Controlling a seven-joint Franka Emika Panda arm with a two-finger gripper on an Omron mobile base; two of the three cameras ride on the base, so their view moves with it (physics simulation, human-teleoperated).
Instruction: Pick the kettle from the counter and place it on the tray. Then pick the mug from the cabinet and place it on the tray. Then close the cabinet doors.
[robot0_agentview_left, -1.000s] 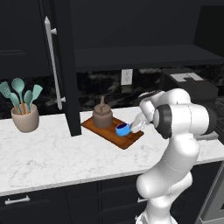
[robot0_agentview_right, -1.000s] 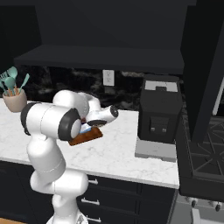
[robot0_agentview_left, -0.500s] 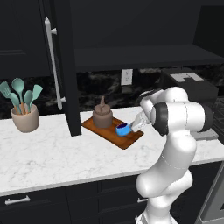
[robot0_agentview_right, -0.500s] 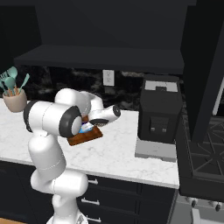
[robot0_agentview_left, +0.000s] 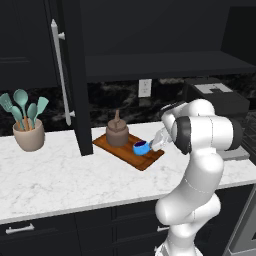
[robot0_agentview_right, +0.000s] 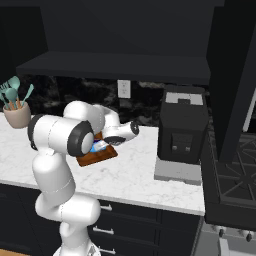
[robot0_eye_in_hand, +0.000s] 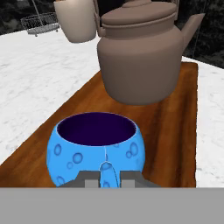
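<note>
Blue mug sits on the tray, at four o'clock from the kettle, near the tray's edge; the fingers pinch its handle narrowly. Desk lies bare toward nine o'clock.

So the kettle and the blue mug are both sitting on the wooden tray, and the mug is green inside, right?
Not quite. The kettle and the blue mug do both sit on the wooden tray, but the mug is not green inside: its inside is dark, nearly black-purple. The hand view looks straight into it.
</note>
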